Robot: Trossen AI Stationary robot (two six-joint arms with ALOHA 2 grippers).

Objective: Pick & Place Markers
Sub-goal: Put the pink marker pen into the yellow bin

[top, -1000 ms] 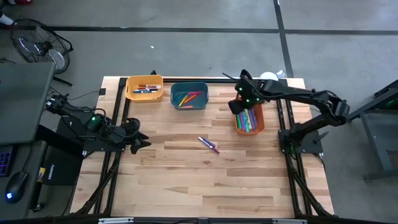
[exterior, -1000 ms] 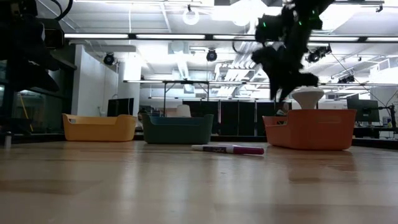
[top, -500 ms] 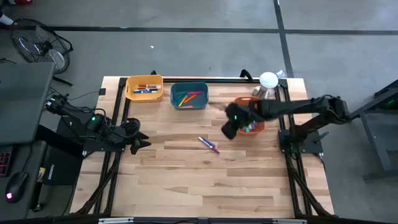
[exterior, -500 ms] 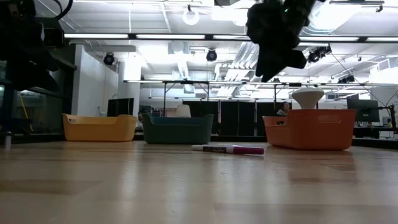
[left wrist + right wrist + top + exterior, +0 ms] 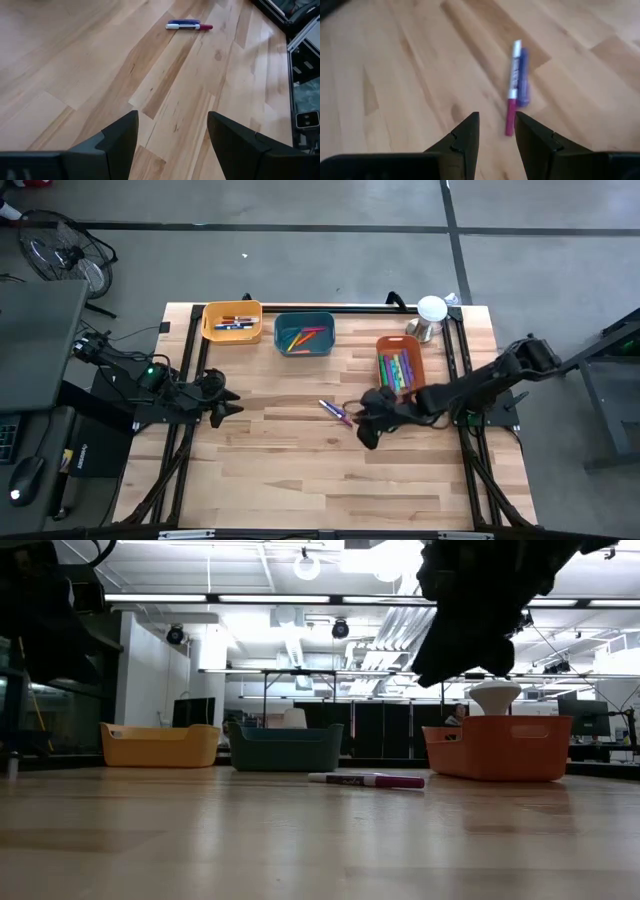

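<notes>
Markers left to sort were down to two, a pink-and-white one [image 5: 337, 413] and a blue one [image 5: 523, 75], lying touching side by side on the bare worktop [image 5: 300, 470] in front of the bins. A second earlier the right tool [image 5: 366, 432] had hung over the orange bin [image 5: 381, 350]; it had since swung down and out to hover just beside the pair, fingers part-way apart and empty, so the next pick looked lined up. Yellow bin [image 5: 209, 328] and teal bin [image 5: 281, 338] stood well clear. The left tool [image 5: 228, 409] waited at the worktop's left edge, fingers [image 5: 117, 137] wide apart. Nothing blocked the reach.
</notes>
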